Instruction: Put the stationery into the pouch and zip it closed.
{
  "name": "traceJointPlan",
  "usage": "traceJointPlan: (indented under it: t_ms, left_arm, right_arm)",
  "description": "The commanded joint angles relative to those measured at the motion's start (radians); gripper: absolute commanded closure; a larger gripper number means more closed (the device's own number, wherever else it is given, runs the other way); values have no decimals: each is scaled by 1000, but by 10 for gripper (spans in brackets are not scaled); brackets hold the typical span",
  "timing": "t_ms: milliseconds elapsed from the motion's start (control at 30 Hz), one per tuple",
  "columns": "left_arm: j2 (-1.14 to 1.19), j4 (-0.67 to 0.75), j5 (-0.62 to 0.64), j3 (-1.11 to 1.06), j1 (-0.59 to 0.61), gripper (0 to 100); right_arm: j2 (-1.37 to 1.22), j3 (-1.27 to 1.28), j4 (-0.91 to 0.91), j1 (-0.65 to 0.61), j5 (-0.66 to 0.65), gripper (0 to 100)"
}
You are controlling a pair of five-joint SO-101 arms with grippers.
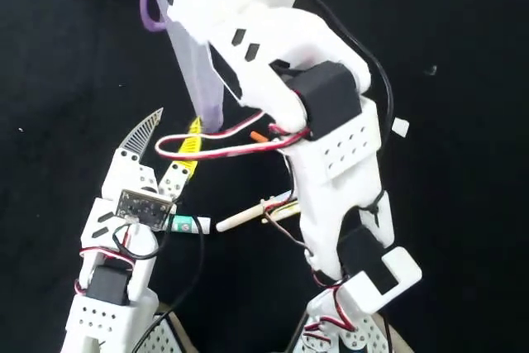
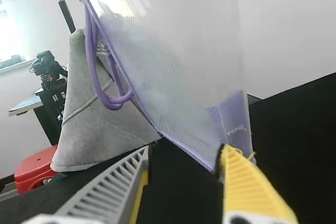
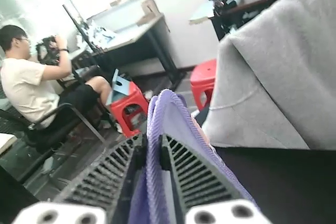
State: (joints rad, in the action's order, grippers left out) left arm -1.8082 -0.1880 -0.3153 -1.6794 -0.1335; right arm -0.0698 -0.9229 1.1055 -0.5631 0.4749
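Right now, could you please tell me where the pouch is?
The pouch hangs above the table, upper centre in the high view, its purple edge clamped in the right gripper; its lower corner is beside the open left gripper.

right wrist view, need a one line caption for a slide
Right gripper shut on the edge of the purple pouch, with a grey fabric mound behind on the black table.

We see the see-through purple pouch [image 1: 200, 72] hanging upright above the desk [image 1: 66, 80]; a cream pencil [image 1: 240, 219] and a green-banded white tube [image 1: 192, 224] lie flat nearby
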Motion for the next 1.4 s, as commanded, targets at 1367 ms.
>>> traceJointPlan:
  t_ms: [1367]
  left_arm:
    - [-15, -35, 239, -19, 252, 727]
  right_arm:
    - [76, -262, 316, 3, 144, 985]
